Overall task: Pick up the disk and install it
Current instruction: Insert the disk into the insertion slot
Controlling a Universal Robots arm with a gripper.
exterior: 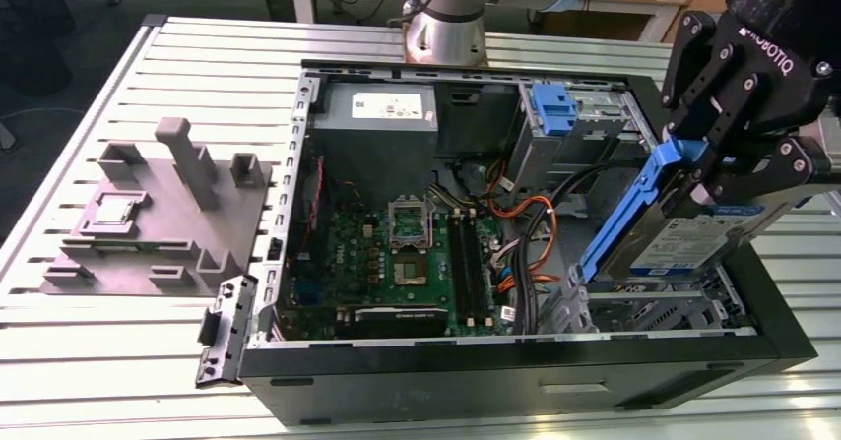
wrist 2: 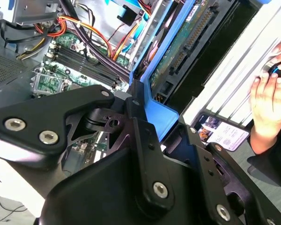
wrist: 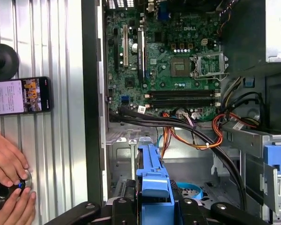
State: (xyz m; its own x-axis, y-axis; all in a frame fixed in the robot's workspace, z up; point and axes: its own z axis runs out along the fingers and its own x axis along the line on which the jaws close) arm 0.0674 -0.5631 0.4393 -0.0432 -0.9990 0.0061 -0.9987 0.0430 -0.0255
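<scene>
Gripping the disk by its blue side rails, your tool holds it tilted, one end low, over the metal drive cage in the corner of the computer case at the exterior view's right. Your hand rests on a controller on the worktop, just outside the case wall. Judged from here, level the disk so both rails line up with the cage, and steer clear of the cable bundle inside the case.

Bright, even light throughout, with soft shadows inside the computer case.
</scene>
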